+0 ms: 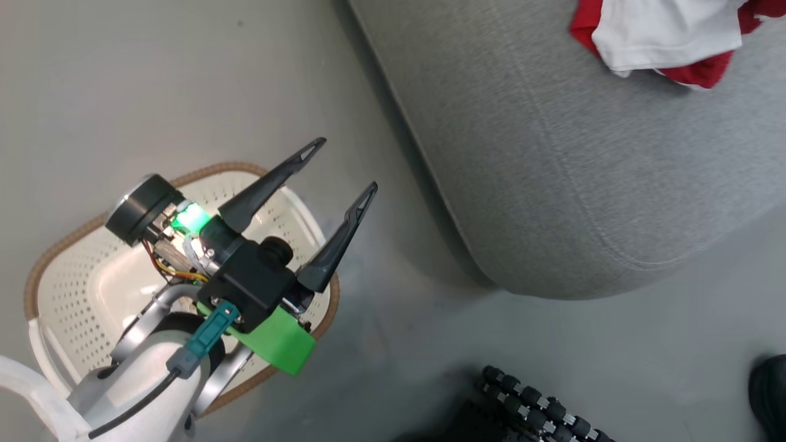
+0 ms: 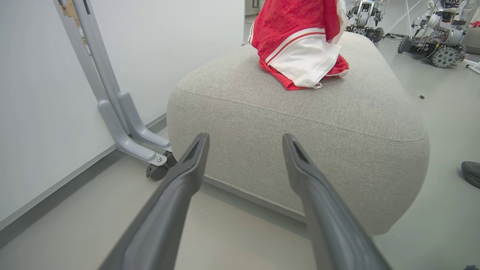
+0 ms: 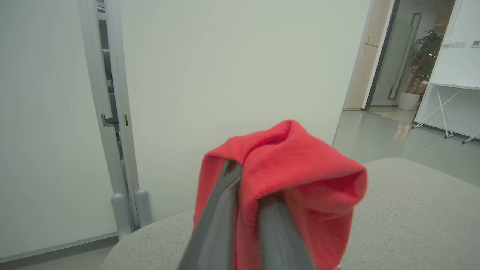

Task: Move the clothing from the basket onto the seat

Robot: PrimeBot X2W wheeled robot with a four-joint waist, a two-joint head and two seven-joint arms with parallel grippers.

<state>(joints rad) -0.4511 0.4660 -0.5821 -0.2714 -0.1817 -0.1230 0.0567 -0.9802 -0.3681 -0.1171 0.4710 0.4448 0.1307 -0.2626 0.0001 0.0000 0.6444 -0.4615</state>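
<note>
Seemingly vertical clothing (image 2: 290, 30) touches seat (image 2: 300, 123).

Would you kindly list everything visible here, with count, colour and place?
seat: one, grey, on floor
clothing: one heap, red and white, on seat
basket: one, cream, brown rim, on floor beside seat
stand: one, grey, by wall
shoe: one, dark, on floor near seat
other robots: two, grey, beyond seat
plant: one, green, far right in right wrist view
roller wheel: one, black, on floor
left gripper: one, dark, open above basket
right gripper: one, dark, shut on clothing above seat
</note>
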